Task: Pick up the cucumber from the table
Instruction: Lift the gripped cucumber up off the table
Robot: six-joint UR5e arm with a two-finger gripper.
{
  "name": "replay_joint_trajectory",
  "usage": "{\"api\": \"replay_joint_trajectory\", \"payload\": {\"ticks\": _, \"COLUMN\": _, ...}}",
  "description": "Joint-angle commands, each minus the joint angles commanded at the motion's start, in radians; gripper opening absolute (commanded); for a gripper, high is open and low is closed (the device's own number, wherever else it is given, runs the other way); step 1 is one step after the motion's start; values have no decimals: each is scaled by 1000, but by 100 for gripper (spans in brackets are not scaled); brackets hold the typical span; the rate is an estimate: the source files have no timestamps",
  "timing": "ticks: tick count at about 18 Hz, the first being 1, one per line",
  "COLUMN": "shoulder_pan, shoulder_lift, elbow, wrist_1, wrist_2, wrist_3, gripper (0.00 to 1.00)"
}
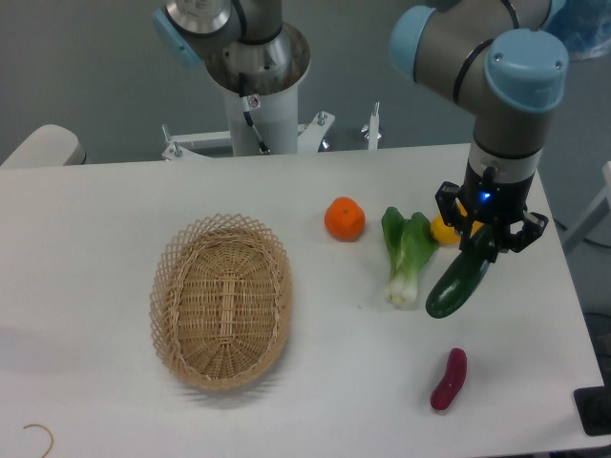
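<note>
Dark green and glossy, the cucumber (457,283) hangs tilted in the claw (487,246), whose fingers are closed on its upper end near the right edge of the white desk (95,219). Bok choy (408,251) lies just beside it, with an orange (345,218), a partly hidden yellow item (443,229) and a purple vegetable (449,379) nearby. The wicker basket (221,301), well apart at left, holds nothing.

You have one counter (115,205), and on it one wicker basket (221,301). Count the produce and you get five pieces: one cucumber (454,287), one bok choy (408,253), one orange fruit (345,218), one purple vegetable (449,379), and one yellow item (442,229), partly hidden. You see two arms, the one at right carrying one claw (484,250).
</note>
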Motion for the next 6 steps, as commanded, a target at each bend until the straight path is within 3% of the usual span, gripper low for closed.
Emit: {"api": "replay_joint_trajectory", "payload": {"ticks": 6, "shoulder_pan": -2, "shoulder_lift": 2, "elbow": -5, "wrist_1": 2, "wrist_2": 2, "wrist_3": -2, "gripper": 29}}
